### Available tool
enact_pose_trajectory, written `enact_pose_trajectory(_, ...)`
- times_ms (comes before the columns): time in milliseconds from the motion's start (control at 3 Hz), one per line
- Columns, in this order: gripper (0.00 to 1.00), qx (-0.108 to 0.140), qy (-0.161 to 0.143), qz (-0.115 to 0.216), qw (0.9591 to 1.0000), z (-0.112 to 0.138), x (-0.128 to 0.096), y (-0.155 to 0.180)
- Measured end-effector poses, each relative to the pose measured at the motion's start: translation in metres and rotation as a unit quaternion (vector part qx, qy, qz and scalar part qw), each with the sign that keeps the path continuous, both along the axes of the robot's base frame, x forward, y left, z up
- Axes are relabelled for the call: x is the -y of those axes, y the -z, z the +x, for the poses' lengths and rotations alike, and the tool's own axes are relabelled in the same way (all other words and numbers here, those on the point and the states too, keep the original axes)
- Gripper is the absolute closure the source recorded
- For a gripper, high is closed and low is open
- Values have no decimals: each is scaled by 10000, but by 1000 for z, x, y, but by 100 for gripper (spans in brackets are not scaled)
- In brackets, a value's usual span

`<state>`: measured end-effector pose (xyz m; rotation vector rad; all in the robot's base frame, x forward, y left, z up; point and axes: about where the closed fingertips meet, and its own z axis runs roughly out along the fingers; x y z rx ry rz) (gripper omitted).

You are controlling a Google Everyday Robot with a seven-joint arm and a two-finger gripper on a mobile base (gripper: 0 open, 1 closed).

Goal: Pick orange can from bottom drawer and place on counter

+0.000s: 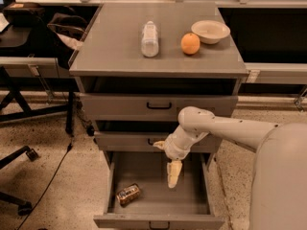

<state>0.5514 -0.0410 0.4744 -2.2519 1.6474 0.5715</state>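
Inside bottom drawer (158,200), orange can (128,194) lying sideways, gripper (173,180) above, apart

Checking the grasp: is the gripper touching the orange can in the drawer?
Apart. The camera view shows the gripper over the middle of the bottom drawer, with bare drawer floor between it and the orange can at front-left.

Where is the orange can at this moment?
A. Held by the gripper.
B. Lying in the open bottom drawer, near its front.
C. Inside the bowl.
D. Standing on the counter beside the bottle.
B: the orange can lies on its side on the floor of the bottom drawer near the front, while the gripper hangs over the drawer's middle, apart from it.
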Motion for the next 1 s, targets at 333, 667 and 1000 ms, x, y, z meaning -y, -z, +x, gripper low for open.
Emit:
enact_pose_trajectory(333,0,78,186,-43,9998,-5,-7,8)
enact_pose_trajectory(667,0,168,996,-146,9948,-14,-13,45)
enact_pose_trajectory(1000,0,227,1560,-260,9871,-14,-16,68)
